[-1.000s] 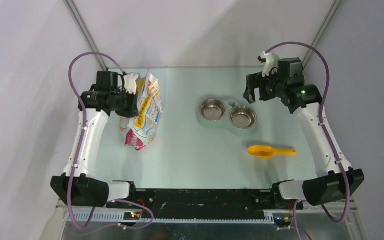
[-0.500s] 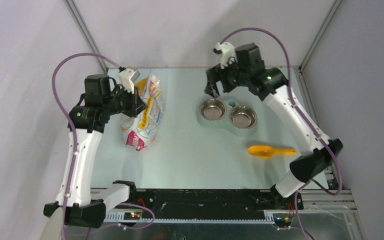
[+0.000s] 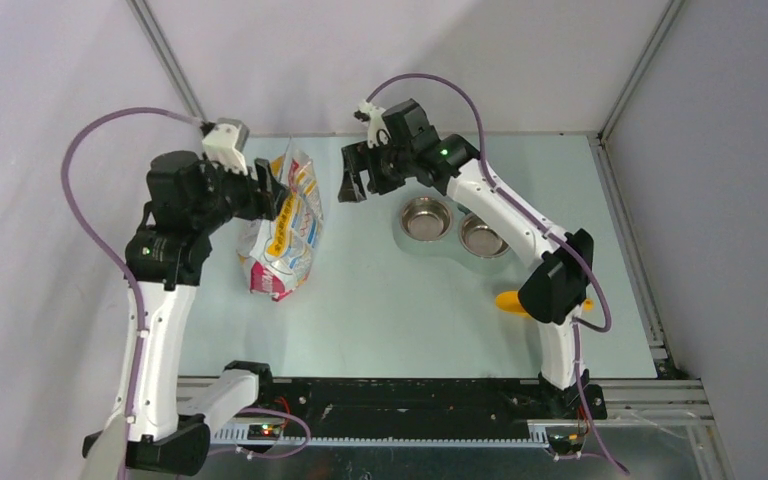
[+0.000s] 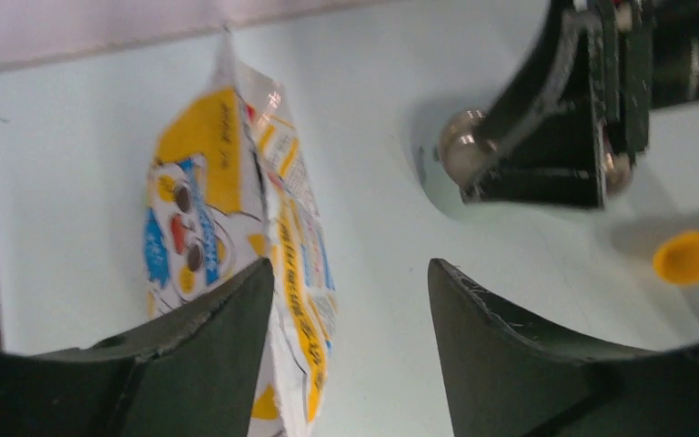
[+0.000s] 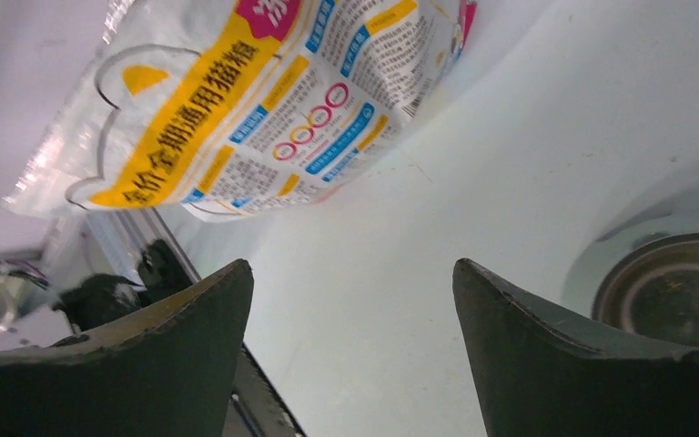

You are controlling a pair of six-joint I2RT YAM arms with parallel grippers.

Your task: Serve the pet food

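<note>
Left gripper (image 3: 276,197), jaws spread, hovers at the top of the foil bag (image 3: 285,230), which stands near the far-left corner. Right gripper (image 3: 352,187), likewise spread, faces the bag, probably to help open it. Pet food unseen, presumably inside; bowls (image 3: 457,228) look empty.

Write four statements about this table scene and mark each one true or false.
1. The bag sits left of the double bowl. True.
2. Both steel bowls hold kibble. False: both look empty.
3. The right gripper holds the yellow scoop. False: it is open and empty, and the scoop lies on the table.
4. The left gripper is open, close to the bag. True.
</note>
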